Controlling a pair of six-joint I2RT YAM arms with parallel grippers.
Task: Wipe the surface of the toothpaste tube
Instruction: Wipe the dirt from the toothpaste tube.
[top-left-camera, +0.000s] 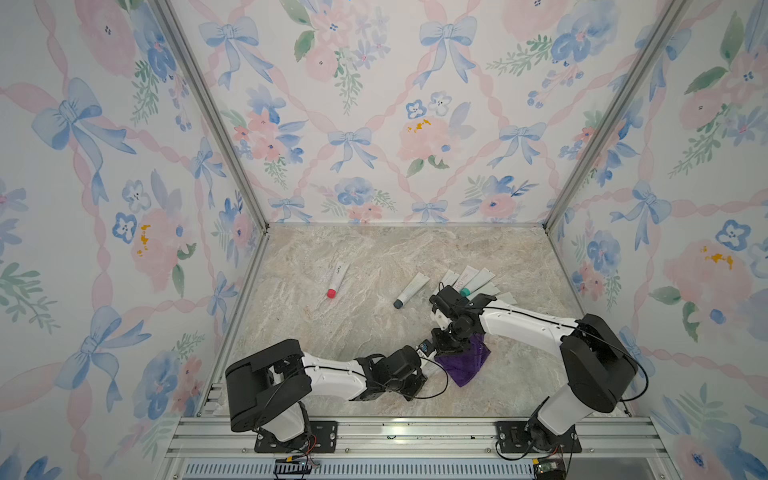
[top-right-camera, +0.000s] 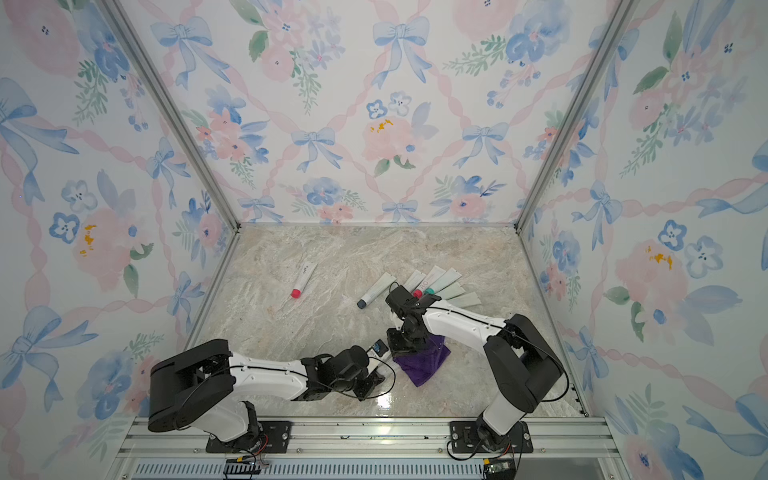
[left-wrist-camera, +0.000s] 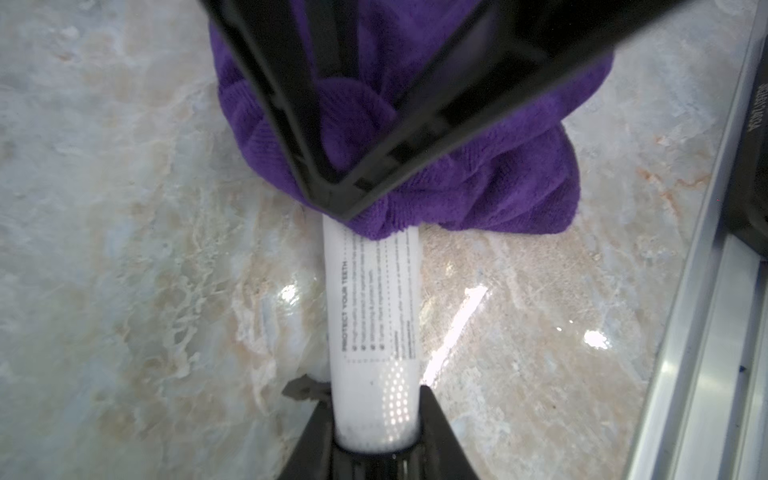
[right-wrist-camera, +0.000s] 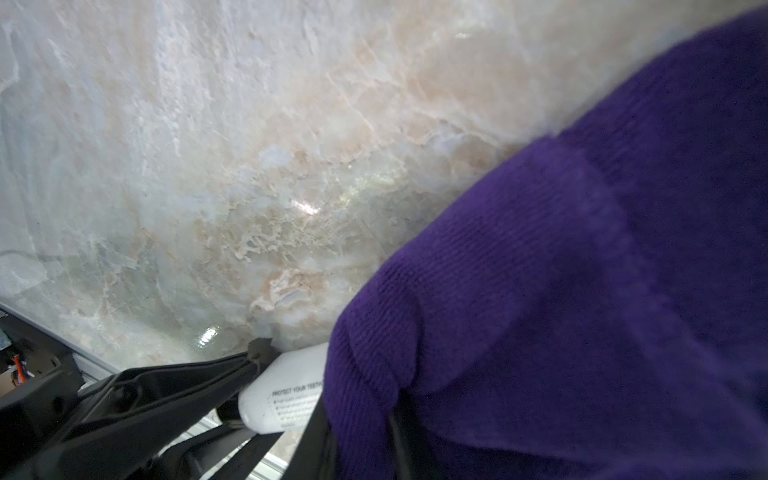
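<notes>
Clamped tight in left claw (left-wrist-camera: 374, 401): one end of tube (left-wrist-camera: 374, 299), low over worktop (left-wrist-camera: 124, 208) near front edge. Pinched shut in right claw (left-wrist-camera: 345, 210): cloth (left-wrist-camera: 478, 187), bunched over tube's other end. Beware of pressing hard: risk of bending tube or dragging it from grip.

A red-capped tube (top-left-camera: 337, 277) lies alone on the marble surface (top-left-camera: 332, 332), well apart from a dark-capped tube (top-left-camera: 412, 290) and a fanned cluster of tubes (top-left-camera: 473, 276), beneath walls (top-left-camera: 374, 83) patterned with flowers and bows.
</notes>
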